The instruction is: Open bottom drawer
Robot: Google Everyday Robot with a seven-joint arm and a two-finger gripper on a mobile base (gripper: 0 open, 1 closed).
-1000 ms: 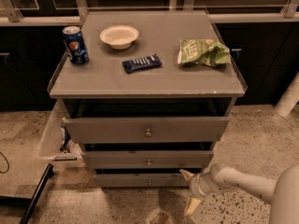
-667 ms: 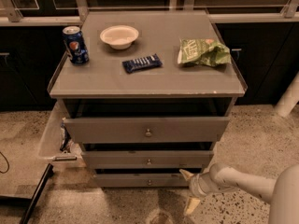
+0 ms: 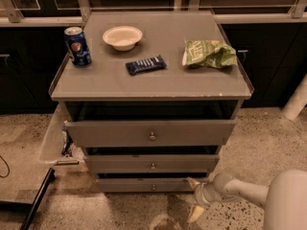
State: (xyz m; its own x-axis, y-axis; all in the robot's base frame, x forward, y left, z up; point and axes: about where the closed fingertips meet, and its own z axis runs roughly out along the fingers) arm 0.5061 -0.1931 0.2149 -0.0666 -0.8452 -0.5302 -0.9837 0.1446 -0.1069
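Our gripper has moved down a little in the past second: it is low by the right foot of the cabinet (image 3: 144, 83), fingers spread, upper tip near the right end of the bottom drawer (image 3: 134, 185), whose knob (image 3: 153, 187) is ungrasped, so we judge the pull not begun. We count three grey drawers, one Pepsi can (image 3: 77, 46), one white bowl (image 3: 123, 37), one snack bar (image 3: 146, 64), one green chip bag (image 3: 209, 54)
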